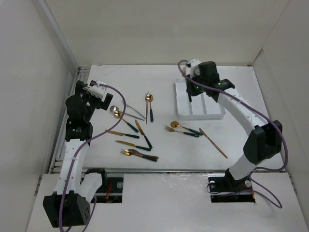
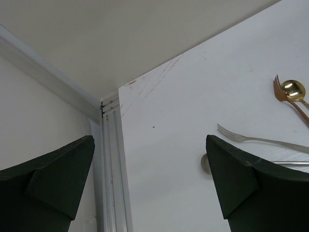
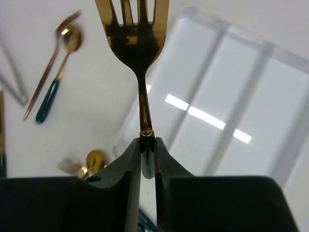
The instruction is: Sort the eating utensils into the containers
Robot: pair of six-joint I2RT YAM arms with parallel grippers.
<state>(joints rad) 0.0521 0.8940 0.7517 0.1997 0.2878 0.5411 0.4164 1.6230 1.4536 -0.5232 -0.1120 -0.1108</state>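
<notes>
My right gripper is shut on the dark green handle of a gold fork, tines pointing away, held above the left edge of the white three-compartment tray. From above, this gripper hovers over the tray's left compartment. My left gripper is open and empty above the table's far left, beside a silver fork; from above it sits high at the left edge. Several utensils lie loose mid-table: a gold spoon, a knife, forks.
A spoon and fork pair and a copper knife lie just in front of the tray. An aluminium rail runs along the table's left edge under my left gripper. White walls enclose the table on three sides.
</notes>
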